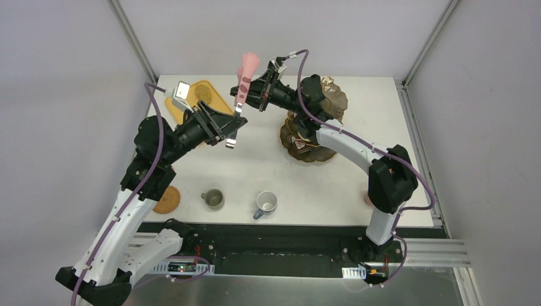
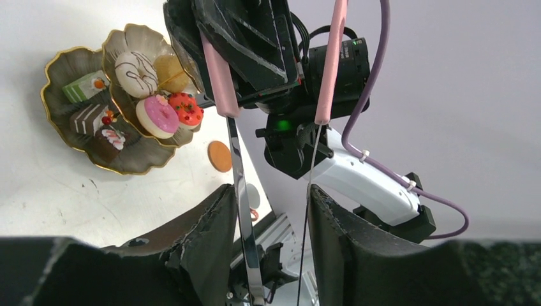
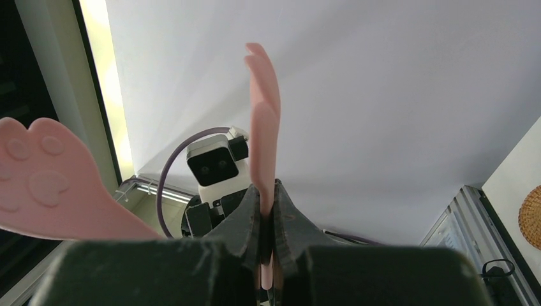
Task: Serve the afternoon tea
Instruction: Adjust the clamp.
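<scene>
Two hands meet on the pink-handled tongs [image 1: 245,76] in mid-air. The right hand [image 3: 266,210] pinches one pink arm tight. The left hand [image 2: 271,197] has its jaws half-spread astride the steel blades; whether they grip, I cannot tell. Serving looks barely begun: the three-tier stand [image 1: 312,157] sits loaded on the worktop, and the olive mug [image 1: 212,199] and grey-blue mug [image 1: 266,203] stand off the coaster [image 1: 167,199].

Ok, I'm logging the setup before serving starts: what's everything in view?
tongs: one, pink handles, metal blades, held up between both tools
three-tier stand: one, dark, gold-rimmed, far right
doughnuts: three, white, pink, red, on stand
small cakes: three, green, brown, pinkish, tier below
mugs: three, olive, grey-blue, pinkish, near edge
coasters: three, brown, near left; on tray; near right
tray: one, yellow-orange, far left
right tool: shut on tongs' handle
left tool: jaws around the blades
</scene>
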Controlling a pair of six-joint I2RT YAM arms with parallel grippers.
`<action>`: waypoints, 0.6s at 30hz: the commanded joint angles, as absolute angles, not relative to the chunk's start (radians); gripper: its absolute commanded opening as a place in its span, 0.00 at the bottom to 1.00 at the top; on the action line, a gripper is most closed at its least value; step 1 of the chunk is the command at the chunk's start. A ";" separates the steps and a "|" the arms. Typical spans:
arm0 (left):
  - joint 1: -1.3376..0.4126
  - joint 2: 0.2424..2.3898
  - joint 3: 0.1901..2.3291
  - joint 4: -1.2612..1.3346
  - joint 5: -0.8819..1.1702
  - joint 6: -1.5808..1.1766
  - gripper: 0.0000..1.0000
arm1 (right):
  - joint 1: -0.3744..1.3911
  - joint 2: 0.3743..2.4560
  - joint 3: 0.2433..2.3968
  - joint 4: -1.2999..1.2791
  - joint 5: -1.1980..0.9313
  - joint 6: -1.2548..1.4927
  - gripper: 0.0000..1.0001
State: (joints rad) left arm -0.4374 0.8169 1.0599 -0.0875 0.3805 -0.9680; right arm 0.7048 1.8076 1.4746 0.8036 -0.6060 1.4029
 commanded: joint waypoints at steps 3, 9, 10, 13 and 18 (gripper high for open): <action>-0.435 0.835 1.115 -0.038 0.341 -0.928 0.46 | 0.716 1.793 1.481 0.880 -0.587 1.411 0.00; -0.436 0.846 1.145 -0.088 0.316 -0.888 0.31 | 0.711 1.782 1.477 0.832 -0.581 1.390 0.08; -0.436 0.848 1.150 -0.103 0.312 -0.879 0.29 | 0.711 1.779 1.478 0.810 -0.581 1.377 0.11; -0.435 0.848 1.173 -0.167 0.276 -0.856 0.25 | 0.707 1.749 1.474 0.699 -0.557 1.321 0.36; -0.435 0.855 1.254 -0.340 0.138 -0.783 0.28 | 0.697 1.683 1.442 0.429 -0.521 1.219 0.71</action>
State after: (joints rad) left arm -0.4374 0.8566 1.1481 -0.2329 0.2626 -0.8700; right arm 0.7063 1.7874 1.4593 0.6338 -0.5545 1.3262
